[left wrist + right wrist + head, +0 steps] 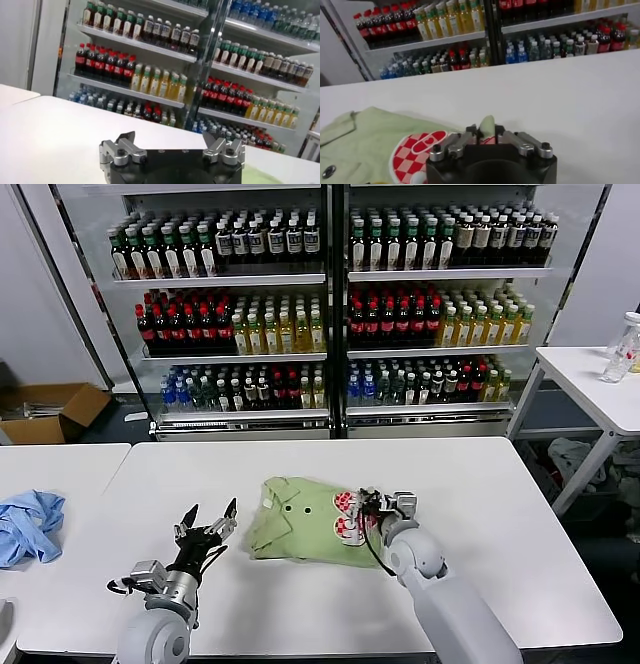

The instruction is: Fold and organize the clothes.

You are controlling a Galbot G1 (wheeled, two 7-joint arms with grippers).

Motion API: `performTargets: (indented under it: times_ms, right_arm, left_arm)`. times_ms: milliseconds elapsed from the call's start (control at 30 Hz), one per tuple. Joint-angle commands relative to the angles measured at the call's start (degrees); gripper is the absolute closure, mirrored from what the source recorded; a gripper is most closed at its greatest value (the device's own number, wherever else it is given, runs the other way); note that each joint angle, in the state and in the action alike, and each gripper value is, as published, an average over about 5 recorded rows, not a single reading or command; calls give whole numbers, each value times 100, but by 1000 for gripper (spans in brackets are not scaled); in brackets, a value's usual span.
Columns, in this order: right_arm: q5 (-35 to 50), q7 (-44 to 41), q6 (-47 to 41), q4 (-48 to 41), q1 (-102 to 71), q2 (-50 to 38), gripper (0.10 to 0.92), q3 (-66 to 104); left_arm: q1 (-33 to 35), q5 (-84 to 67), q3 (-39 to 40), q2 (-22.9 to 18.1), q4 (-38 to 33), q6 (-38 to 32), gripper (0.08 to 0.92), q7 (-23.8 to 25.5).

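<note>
I see the light-green shirt (pixel 305 522), partly folded, at center frame on the white tabletop (pixel 500 534). My right gripper (pixel 375 506) has its jaws pinched on the shirt's right edge. My left gripper (pixel 208 526), lower left, hovers with jaws spread wide, holding nothing.

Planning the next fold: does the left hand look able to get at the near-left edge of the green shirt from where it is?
Probably yes. The left hand is open beside the green shirt, with only bare table between them. The right hand pinches the far side.
</note>
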Motion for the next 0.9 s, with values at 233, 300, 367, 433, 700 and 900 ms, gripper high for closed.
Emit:
performTargets:
  times_ms: [233, 300, 367, 433, 700, 900]
  right_arm:
    - [-1427, -774, 578, -797, 743, -49, 898, -234]
    - [-1707, -811, 986, -472, 444, -160, 892, -168]
    - [-2015, -744, 1620, -82, 79, -322, 871, -75]
    - [-2346, -617, 2399, 368, -358, -510, 824, 68]
    - [-2447, -445, 3011, 2279, -2373, -1014, 590, 1002]
    - [-2197, -533, 2678, 3440, -3612, -1081, 425, 1851]
  left_arm:
    - [-97, 120, 66, 65, 134, -121, 177, 28]
    - [-95, 191, 86, 53, 123, -147, 177, 33]
    - [-74, 295, 100, 47, 94, -184, 177, 37]
    - [-41, 411, 108, 48, 49, -219, 177, 40]
    - [227, 924, 99, 86, -246, -319, 177, 45]
    - [511, 1229, 104, -16, -512, -376, 177, 68]
